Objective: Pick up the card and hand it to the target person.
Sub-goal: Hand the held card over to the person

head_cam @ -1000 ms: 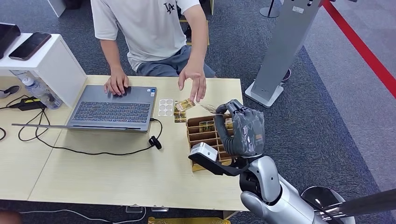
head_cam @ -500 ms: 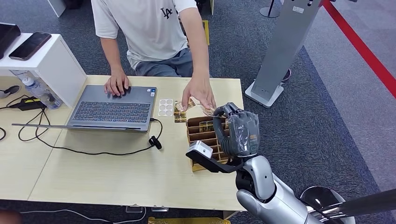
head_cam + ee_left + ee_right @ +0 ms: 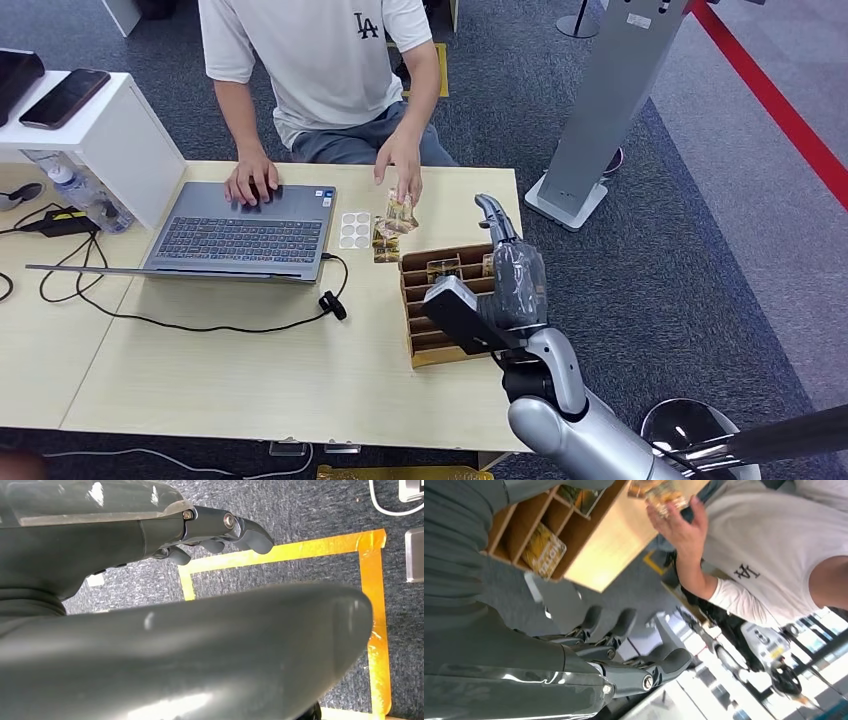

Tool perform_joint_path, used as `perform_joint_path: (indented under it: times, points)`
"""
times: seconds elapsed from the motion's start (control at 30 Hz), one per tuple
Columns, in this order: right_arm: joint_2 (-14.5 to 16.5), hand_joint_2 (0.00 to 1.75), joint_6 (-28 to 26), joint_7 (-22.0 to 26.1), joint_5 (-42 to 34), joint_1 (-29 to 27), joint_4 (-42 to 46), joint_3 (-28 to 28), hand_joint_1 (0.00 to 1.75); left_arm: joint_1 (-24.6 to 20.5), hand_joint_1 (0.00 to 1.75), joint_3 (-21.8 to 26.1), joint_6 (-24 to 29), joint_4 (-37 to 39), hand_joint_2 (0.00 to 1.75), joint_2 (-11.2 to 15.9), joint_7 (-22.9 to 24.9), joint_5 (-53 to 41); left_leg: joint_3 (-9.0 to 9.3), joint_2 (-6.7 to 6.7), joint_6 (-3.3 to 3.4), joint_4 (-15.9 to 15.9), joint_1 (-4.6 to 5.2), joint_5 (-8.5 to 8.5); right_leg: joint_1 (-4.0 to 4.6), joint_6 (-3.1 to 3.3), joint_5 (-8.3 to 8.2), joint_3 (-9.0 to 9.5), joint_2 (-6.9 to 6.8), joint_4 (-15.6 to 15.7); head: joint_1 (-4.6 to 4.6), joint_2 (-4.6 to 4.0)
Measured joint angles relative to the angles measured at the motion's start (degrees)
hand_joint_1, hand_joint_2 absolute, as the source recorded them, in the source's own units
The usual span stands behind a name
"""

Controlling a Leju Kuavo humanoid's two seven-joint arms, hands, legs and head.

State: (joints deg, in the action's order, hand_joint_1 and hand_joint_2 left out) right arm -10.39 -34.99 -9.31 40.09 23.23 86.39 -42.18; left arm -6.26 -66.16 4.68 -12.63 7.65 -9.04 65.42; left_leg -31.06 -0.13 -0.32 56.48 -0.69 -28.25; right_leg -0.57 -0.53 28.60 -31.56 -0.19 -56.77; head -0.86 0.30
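Nearest in, down by the floor: left hand (image 3: pixel 150 645) hanging over grey carpet with a yellow tape outline (image 3: pixel 372 625), fingers (image 3: pixel 250 532) loosely curled, nothing in them — idle as far as can be told.

Up on the counter (image 3: pixel 250 370), right hand (image 3: pixel 510 285) poised over the wooden card rack (image 3: pixel 440 305), fingers (image 3: pixel 492 215) stretched out straight and apart, gripping nothing. Same story from the wrist camera: fingers (image 3: pixel 624 622) spread, no card between them. A few gold packets sitting in the rack's far slots.

Just past the rack, the card (image 3: pixel 400 212) — gold, held in the person's hand (image 3: pixel 398 172) above the counter, clear of the robot. Seen from the right wrist too, pinched up in that hand (image 3: pixel 676 522). A couple of similar gold cards lying flat on the counter below it, beside a sheet of round white stickers (image 3: pixel 354 230).

Further along, laptop (image 3: pixel 240 232) with the person's other hand on it, cable trailing off the front.

So, reading it as it lies: pickup done, handover looks done as well — card with the target person, robot hand empty. Probably nothing left but pulling the arm back off the rack.
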Motion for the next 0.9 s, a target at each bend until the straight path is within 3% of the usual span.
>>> perform_joint_path:
  times: [0.23, 0.6, 0.9]
  points:
    - [-1.31, 1.75, 1.69, 4.34, -19.02, -2.29, 1.32, 2.35, 0.0, 0.1, 0.0, 0.02, 0.64, 0.0, 0.0, 0.02, 0.24, 0.91, 0.0, 0.0, 0.0, 0.01, 0.0, 0.0, 0.0, 0.0, 0.0, 0.0, 0.0, 0.0, 0.04, 0.0]
    - [-5.01, 1.75, 1.17, 4.01, -28.29, -9.09, 6.43, 8.64, 0.0, 0.32, 0.0, 0.04, 1.52, 0.0, 0.0, 0.12, 1.21, 1.9, 0.01, 0.0, 0.01, 0.01, 0.0, -0.01, 0.0, 0.0, 0.0, 0.0, 0.0, 0.02, 0.06, -0.01]
    - [-7.0, 1.75, 10.95, 7.33, -47.42, -16.15, 10.49, 14.27, 0.0, 0.28, 0.0, 0.04, 1.74, 0.0, 0.0, 0.17, 2.3, 1.82, -0.01, 0.0, 0.01, 0.0, 0.0, -0.01, 0.0, 0.0, 0.0, 0.0, 0.0, 0.02, 0.05, -0.01]
